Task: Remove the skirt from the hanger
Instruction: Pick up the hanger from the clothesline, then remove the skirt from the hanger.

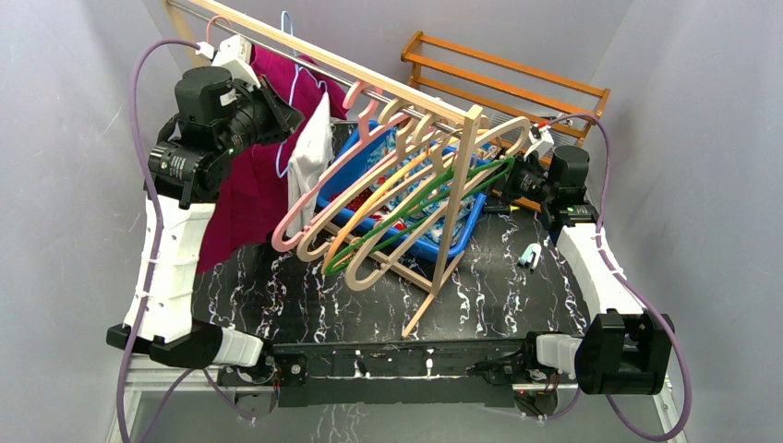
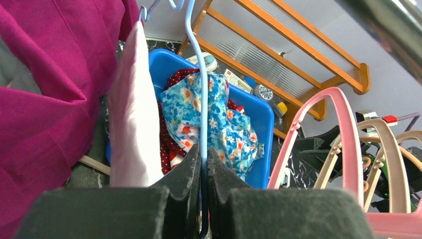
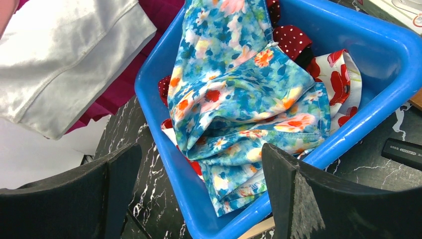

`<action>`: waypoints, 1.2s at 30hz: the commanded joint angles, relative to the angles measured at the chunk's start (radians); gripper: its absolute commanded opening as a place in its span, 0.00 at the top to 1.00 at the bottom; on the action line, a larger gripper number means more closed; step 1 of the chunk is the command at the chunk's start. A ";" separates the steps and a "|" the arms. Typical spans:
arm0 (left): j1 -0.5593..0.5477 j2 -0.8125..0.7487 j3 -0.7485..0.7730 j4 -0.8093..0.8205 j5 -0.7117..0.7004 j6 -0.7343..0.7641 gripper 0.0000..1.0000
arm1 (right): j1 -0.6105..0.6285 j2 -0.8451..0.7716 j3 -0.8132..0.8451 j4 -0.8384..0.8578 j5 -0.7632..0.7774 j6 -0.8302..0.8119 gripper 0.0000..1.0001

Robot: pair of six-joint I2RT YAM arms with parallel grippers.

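A white skirt [image 1: 309, 152] hangs from a light blue wire hanger [image 1: 294, 83] on the rail, beside a magenta garment [image 1: 245, 185]. My left gripper [image 1: 286, 115] is up at the rail. In the left wrist view the gripper [image 2: 203, 152] is shut on the blue hanger wire [image 2: 202, 94], with the white skirt [image 2: 132, 114] just left of the fingers. My right gripper [image 1: 506, 175] is open and empty over the blue basket. In the right wrist view the gripper [image 3: 199, 189] hangs above the basket rim [image 3: 164, 129], and the white skirt [image 3: 64, 59] shows at the upper left.
Several empty pink, wooden, orange and green hangers [image 1: 406, 194] hang on the wooden rail [image 1: 369, 74]. The blue basket [image 1: 462, 235] holds floral cloth [image 3: 239, 94] and red-patterned clothes. A wooden shelf [image 1: 517, 78] stands at the back. A small white item [image 1: 529, 256] and a black remote [image 3: 403, 152] lie on the table.
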 commanded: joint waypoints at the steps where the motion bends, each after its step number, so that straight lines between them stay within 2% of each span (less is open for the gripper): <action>1: 0.004 -0.031 -0.021 0.103 0.056 -0.031 1.00 | 0.003 -0.004 0.035 0.024 0.002 0.010 0.02; 9: 0.005 -0.153 -0.288 0.244 0.171 -0.116 1.00 | 0.004 0.026 0.031 0.025 -0.025 0.033 0.02; 16: 0.005 -0.198 -0.411 0.371 0.289 -0.204 1.00 | 0.004 0.049 0.016 0.077 -0.090 0.096 0.02; 23: 0.005 -0.219 -0.509 0.521 0.403 -0.317 1.00 | 0.023 0.071 -0.018 0.250 -0.178 0.252 0.02; 31: 0.004 -0.225 -0.585 0.630 0.484 -0.408 1.00 | 0.072 0.124 -0.027 0.434 -0.215 0.402 0.17; 36: 0.005 -0.222 -0.611 0.661 0.516 -0.435 1.00 | 0.092 0.174 -0.060 0.585 -0.225 0.513 0.19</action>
